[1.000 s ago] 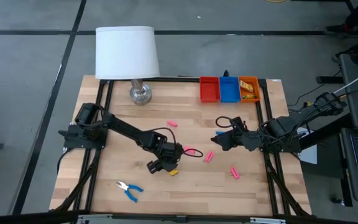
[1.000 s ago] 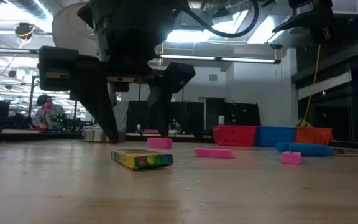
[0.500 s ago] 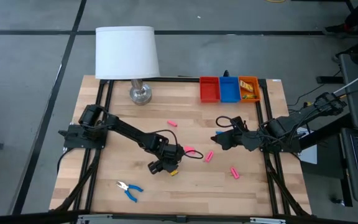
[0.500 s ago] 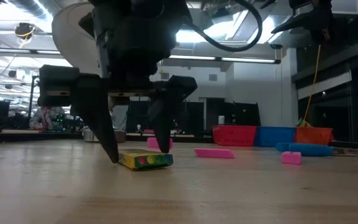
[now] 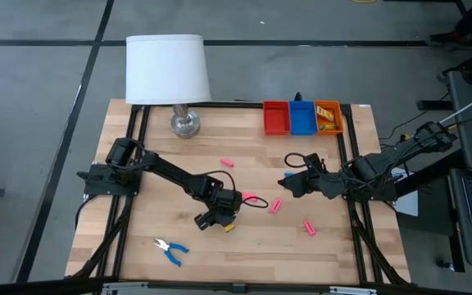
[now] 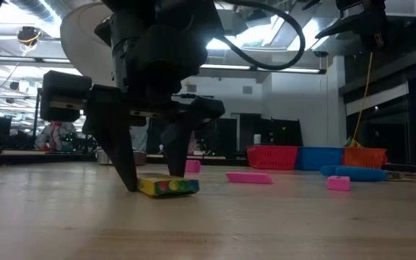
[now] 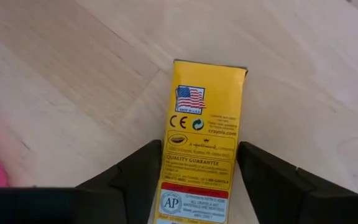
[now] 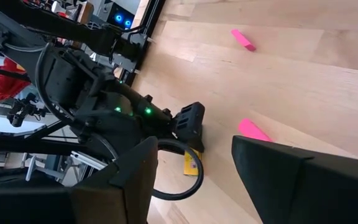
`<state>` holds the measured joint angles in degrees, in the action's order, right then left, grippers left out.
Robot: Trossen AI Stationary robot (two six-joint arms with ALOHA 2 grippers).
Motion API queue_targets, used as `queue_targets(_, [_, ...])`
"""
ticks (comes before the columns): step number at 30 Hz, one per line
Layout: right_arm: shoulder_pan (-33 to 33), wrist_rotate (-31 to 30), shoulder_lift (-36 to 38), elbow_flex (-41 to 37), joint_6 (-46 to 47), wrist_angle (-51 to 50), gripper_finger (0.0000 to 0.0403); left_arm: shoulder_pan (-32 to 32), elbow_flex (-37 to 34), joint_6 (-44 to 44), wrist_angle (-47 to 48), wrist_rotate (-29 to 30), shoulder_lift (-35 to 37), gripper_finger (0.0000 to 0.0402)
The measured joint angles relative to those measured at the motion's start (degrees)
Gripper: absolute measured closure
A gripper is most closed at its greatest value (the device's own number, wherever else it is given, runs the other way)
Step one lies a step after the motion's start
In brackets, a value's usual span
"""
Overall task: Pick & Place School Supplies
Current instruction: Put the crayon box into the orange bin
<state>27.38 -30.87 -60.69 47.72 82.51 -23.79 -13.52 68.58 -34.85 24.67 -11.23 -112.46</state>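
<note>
L gripper (image 6: pixel 146 184): fingers straddle yellow crayon box (image 7: pixel 199 149), closing, no firm pinch yet.
Box: flat on table (image 5: pixel 244 246), front-centre.
Risk: off-centre squeeze could twist or skid box.
R gripper (image 5: pixel 288 185): parted, empty, waits right.
Trays (image 5: pixel 302 117): far edge.

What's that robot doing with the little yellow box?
The left gripper is down on the table with its fingers on either side of a yellow crayon box, closing in to grab it. The right gripper waits open near the table's right side. Pink erasers and blue pliers lie around.
</note>
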Motion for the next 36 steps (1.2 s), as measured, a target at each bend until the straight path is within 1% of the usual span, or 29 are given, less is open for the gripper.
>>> queue_targets(5, [0.0,-0.02,0.0,0.0,0.25,0.0,0.0191,0.64,-0.02,1.79,0.27,-0.53,-0.04,0.0215])
queue_targets(9, [0.0,-0.13,0.0,0.0,0.64,0.0,0.0191,1.64,-0.1,5.01,0.36,-0.44,0.34,0.0226])
queue_targets(12, [0.0,-0.2,0.0,0.0,0.64,0.42,0.0191,3.31,-0.26,8.21,1.06,1.19,1.19,0.0229])
queue_targets(14, [0.0,-0.2,0.0,0.0,1.32,0.97,0.0191,4.66,-0.33,9.93,1.34,4.12,2.06,0.023])
queue_targets(17, [0.0,-0.76,0.0,0.0,2.45,3.5,0.0191,7.0,-0.35,12.28,0.85,6.86,4.29,0.023])
queue_targets(21, [-0.02,-2.5,0.0,0.0,1.43,9.94,0.0191,10.73,-0.33,17.81,-1.83,8.66,8.1,0.023])
queue_targets(24, [-0.08,-3.22,0.0,0.02,1.24,11.97,0.0191,13.41,-0.31,22.15,-4.01,10.02,11.46,0.023])
queue_targets(30, [-2.18,-2.74,0.0,0.02,4.09,8.12,0.0191,17.35,-0.26,28.64,-10.56,10.48,18.15,0.023])
queue_targets(34, [-4.52,-0.73,0.0,0.02,5.15,5.99,0.0191,17.91,-0.22,30.39,-15.72,10.36,21.06,0.023])
queue_targets(36, [-5.91,0.48,-0.2,0.02,4.77,6.09,0.0191,17.65,-0.15,30.55,-16.75,10.19,21.49,0.023])
